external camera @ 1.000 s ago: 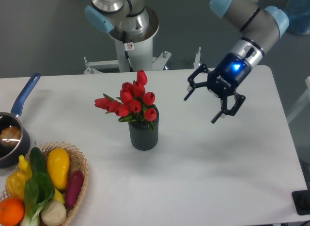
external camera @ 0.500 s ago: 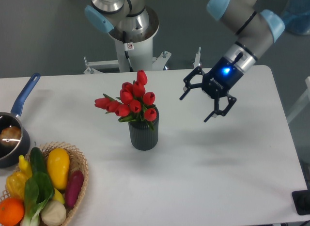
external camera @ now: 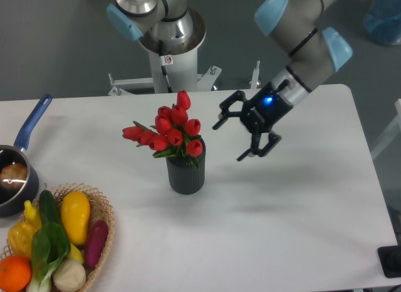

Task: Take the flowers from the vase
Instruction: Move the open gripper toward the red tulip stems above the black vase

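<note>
Red tulips (external camera: 168, 130) standing in the ribbed dark grey vase (external camera: 185, 173) near the middle of the white table (external camera: 301, 217), stems down in the mouth, blooms leaning toward 10 o'clock. Gripper (external camera: 229, 138) at 3 o'clock of the bunch, apart from it, fingers spread wide and turned toward the flowers, probably lined up for a side grasp. Matte tabletop; grey floor and robot pedestal (external camera: 166, 51) at 12 o'clock.

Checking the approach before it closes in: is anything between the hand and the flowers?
Nothing visible. The open hand hangs right of the flowers in the vase, with only bare table showing between them.
</note>
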### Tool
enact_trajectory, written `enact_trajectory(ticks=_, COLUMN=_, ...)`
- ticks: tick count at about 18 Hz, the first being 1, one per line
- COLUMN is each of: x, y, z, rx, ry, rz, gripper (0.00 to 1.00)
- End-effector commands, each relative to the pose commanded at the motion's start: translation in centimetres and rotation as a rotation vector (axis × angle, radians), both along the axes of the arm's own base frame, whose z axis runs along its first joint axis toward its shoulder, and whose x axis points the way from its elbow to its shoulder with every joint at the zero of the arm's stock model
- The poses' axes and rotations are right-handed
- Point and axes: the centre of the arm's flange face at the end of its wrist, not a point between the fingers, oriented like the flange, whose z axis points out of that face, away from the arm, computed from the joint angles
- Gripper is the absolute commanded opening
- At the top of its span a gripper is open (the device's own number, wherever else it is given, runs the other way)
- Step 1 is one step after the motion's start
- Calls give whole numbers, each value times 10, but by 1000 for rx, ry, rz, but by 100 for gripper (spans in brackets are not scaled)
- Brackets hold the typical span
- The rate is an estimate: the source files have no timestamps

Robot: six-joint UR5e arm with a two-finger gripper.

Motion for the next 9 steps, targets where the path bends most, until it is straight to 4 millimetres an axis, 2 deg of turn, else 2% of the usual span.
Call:
enact_trajectory(ticks=3, x=1, y=-2, z=7, rx=6, ry=-3, rz=-24, gripper=100)
enact_trajectory(ticks=6, x=1, y=-9, z=6, rx=-25, ry=13, rz=-82, gripper=100)
enact_trajectory(ticks=9, x=8, y=-9, z=1, rx=-27, ry=-1, rz=-103, gripper=100)
